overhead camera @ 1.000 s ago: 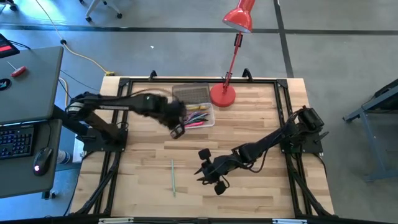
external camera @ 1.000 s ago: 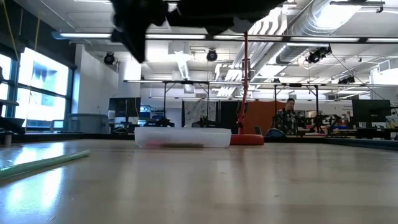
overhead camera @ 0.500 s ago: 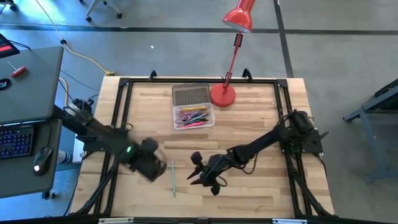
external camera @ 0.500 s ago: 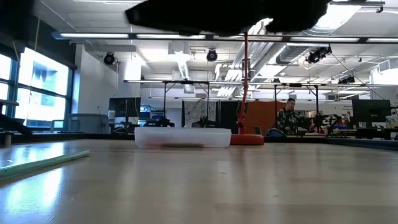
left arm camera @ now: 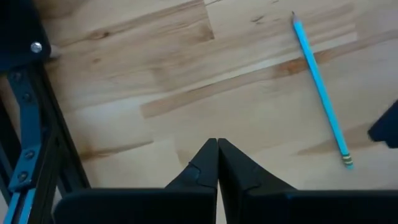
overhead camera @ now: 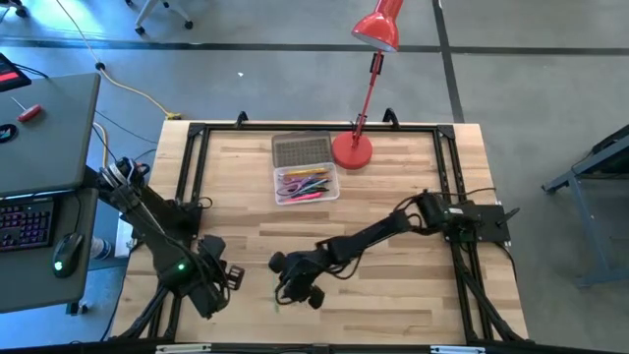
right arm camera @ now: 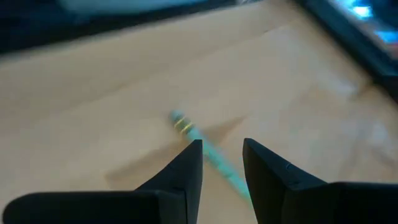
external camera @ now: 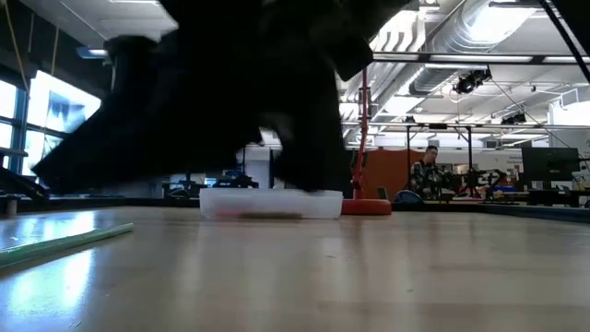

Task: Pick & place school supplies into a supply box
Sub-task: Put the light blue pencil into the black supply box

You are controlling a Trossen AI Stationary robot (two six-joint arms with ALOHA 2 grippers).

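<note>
We see the wooden counter with the supply box near its far edge, pens inside. Our right pincer is spread a little, right over the green pencil. Our left pincer is pressed together near the counter's front left corner.
</note>
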